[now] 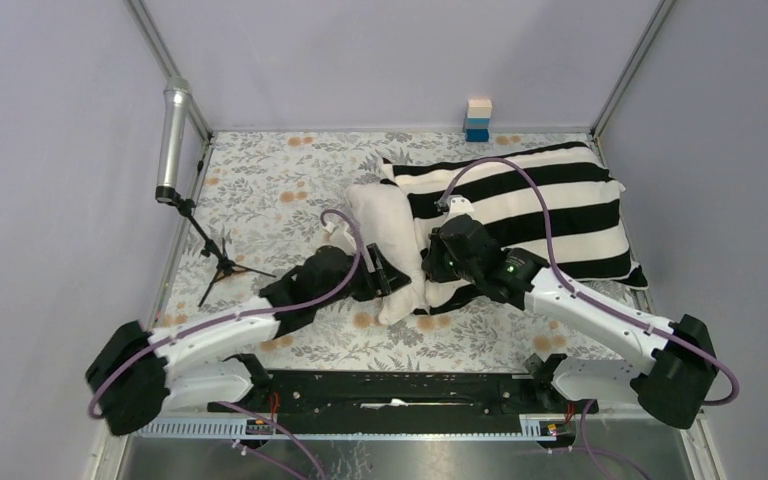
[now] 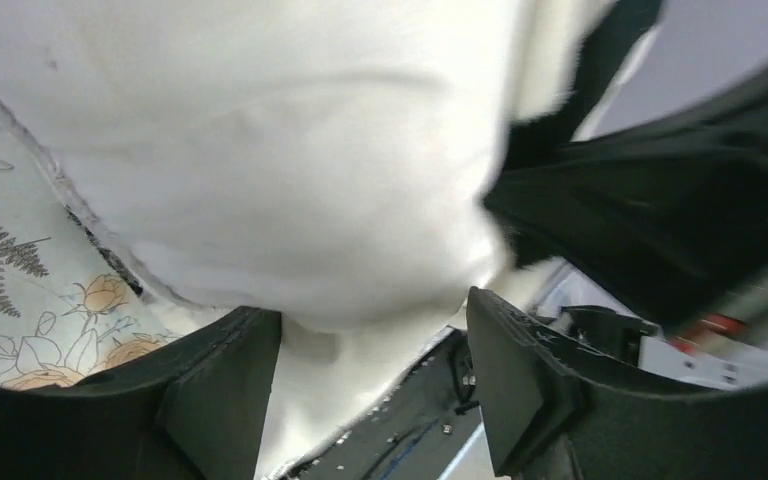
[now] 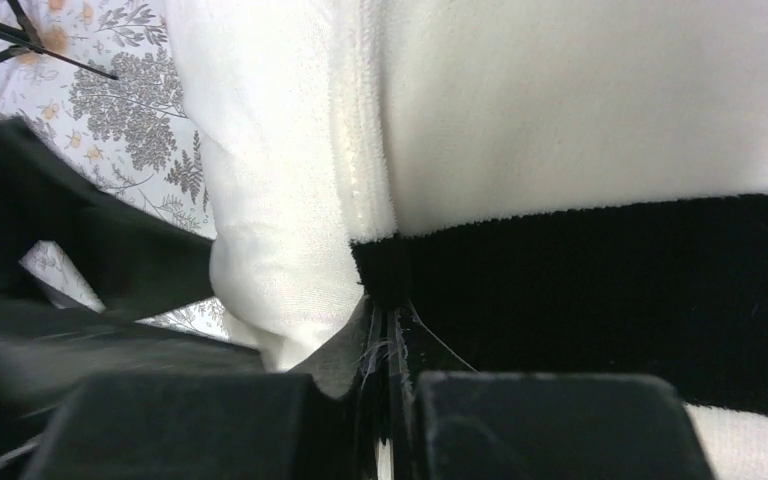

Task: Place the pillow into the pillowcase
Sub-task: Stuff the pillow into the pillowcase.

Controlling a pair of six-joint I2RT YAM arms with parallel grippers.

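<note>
Pillow (image 1: 382, 235) pokes out the left end of the striped pillowcase (image 1: 545, 205); left end effector (image 2: 373, 350) is spread against the pillow, right end effector (image 3: 392, 395) is pinching the pillowcase hem.

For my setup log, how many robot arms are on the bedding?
2. The left arm comes from near left to the pillow; the right arm from near right to the mouth of the pillowcase. None seem hidden.

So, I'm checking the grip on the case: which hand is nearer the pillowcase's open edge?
Right. The right hand is shut on the pillowcase edge; the left hand sits open around the pillow beside it.
</note>
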